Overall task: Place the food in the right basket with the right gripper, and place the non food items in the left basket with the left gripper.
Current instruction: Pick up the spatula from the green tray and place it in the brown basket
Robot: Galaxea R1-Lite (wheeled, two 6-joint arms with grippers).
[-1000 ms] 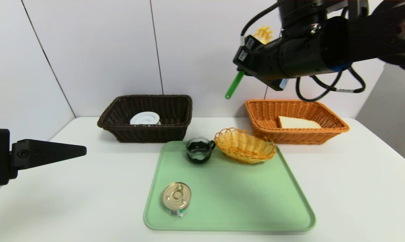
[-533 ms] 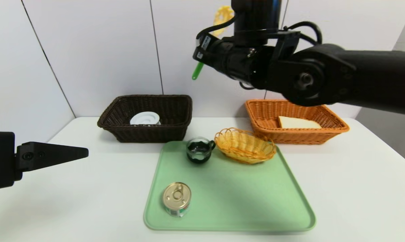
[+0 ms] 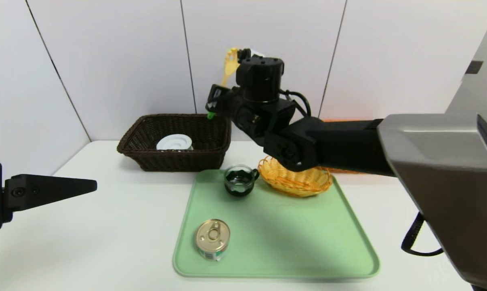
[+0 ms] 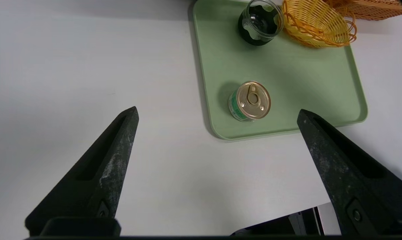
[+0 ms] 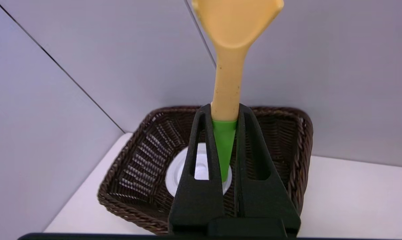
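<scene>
You see a white table (image 3: 106, 226) bearing a green tray (image 3: 292, 246), a dark brown basket (image 3: 175, 159), and an orange basket (image 4: 371, 8).

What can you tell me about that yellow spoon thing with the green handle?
The pasta spoon looks like smooth plastic: a yellow pronged head and neck joined to a green handle. The right gripper has its jaws shut on it where the two colours meet, holding it roughly upright, head upward, in the air above the dark brown basket. Nothing else touches it.

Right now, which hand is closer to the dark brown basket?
Right. The right hand hangs just above the basket, gripping the spoon; the left hand sits open, off to its side.
</scene>
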